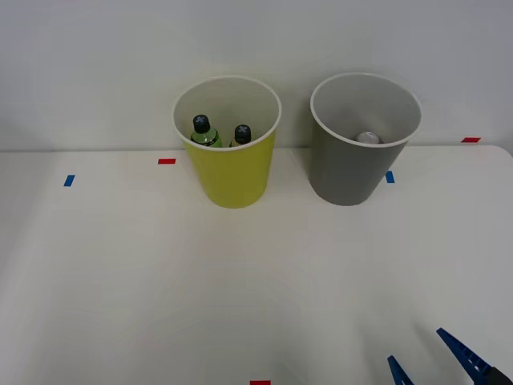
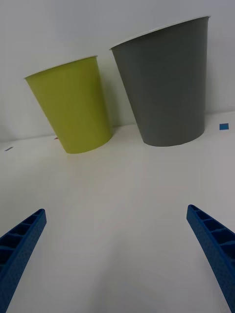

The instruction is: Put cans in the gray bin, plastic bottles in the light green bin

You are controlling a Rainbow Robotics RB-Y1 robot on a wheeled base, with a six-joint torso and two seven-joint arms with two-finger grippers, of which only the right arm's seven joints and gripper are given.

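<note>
The light green bin point(image 1: 231, 172) stands upright at the back of the white table, left of the gray bin point(image 1: 353, 172). Inside the green one I see two black-capped plastic bottles: a green one point(image 1: 203, 132) and a second point(image 1: 241, 135) of which little more than the cap shows. The pale round top of a can point(image 1: 368, 138) lies at the bottom of the gray bin. My right gripper point(image 1: 429, 357) hovers low at the table's front right edge, open, with nothing between its blue fingers point(image 2: 214, 247). The wrist view faces the light green bin point(image 2: 76, 110) and gray bin point(image 2: 169, 85) from a distance.
Small red tape marks point(image 1: 167, 161) and blue tape marks point(image 1: 69, 180) dot the white table point(image 1: 160, 289). A pale wall rises right behind the bins. Bare tabletop stretches between the gripper and the bins.
</note>
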